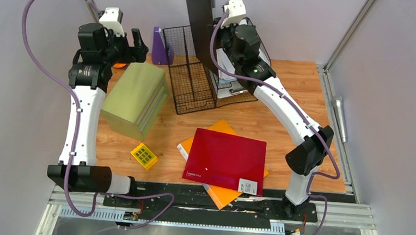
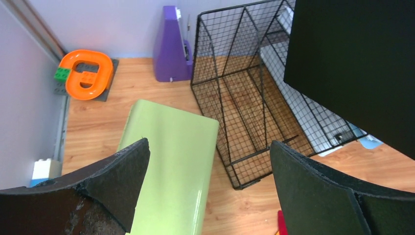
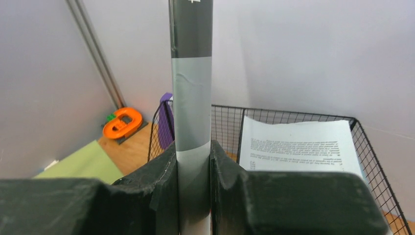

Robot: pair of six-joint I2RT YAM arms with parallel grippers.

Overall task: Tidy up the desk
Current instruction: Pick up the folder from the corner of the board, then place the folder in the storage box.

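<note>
Top: your desk (image 1: 294,95) fills the view, rack (image 1: 192,78) at its far edge. L wrist: L gripper (image 2: 209,147) spread wide, empty, over green box (image 2: 171,161). R wrist: R gripper (image 3: 193,152) clamps dark book (image 3: 192,73) upright above rack.

White arms (image 1: 77,126) with black joints, purple cables (image 1: 25,19), seemingly rubbery gripper pads (image 2: 313,186).

Wood-grain counter (image 1: 283,108) bearing a green box (image 1: 135,98), black wire rack (image 1: 194,84), purple stand (image 1: 160,46), small yellow gridded block (image 1: 144,155), and an orange folder (image 1: 220,195) beneath a red folder (image 1: 225,159).
</note>
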